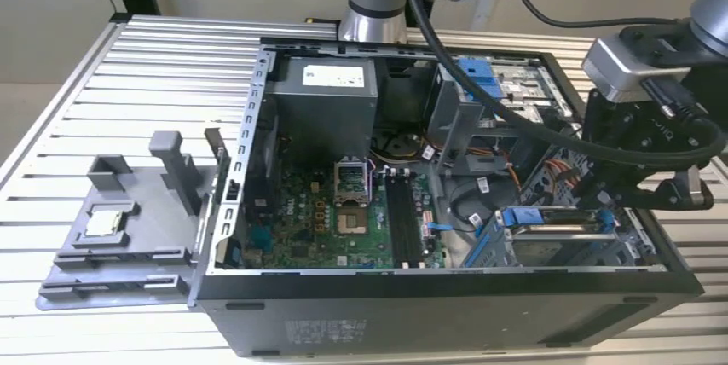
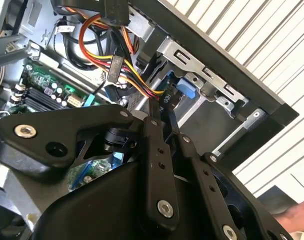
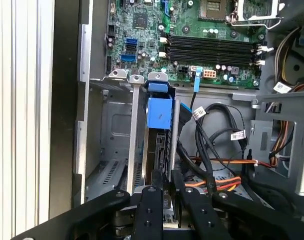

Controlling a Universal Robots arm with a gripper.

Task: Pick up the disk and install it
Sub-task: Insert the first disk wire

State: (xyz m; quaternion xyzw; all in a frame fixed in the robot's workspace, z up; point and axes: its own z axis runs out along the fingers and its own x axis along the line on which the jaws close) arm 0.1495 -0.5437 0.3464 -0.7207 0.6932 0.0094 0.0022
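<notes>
Since the gripper (image 3: 165, 176) has both fingers (image 3: 152, 200) pinched onto the disk (image 3: 159, 142), I'd call it closed on the disk, holding the end away from the blue bracket (image 3: 158, 114). The disk stands edge-on in the drive cage (image 3: 106, 131), which sits in the near corner of the case (image 1: 455, 286) at the exterior view's right, just past the edge of the motherboard (image 3: 211, 47). Can't tell from these shots whether it's seated all the way. What bugs me: the bracket runs just beside a metal rail (image 3: 133, 130), so any tilt could jam the disk against it. The cables (image 3: 211, 167) hang just beside the disk on the other side, near the fingers, so a wire could get snagged or pinched. Gripping only the thin edge could let it slip too.
</notes>
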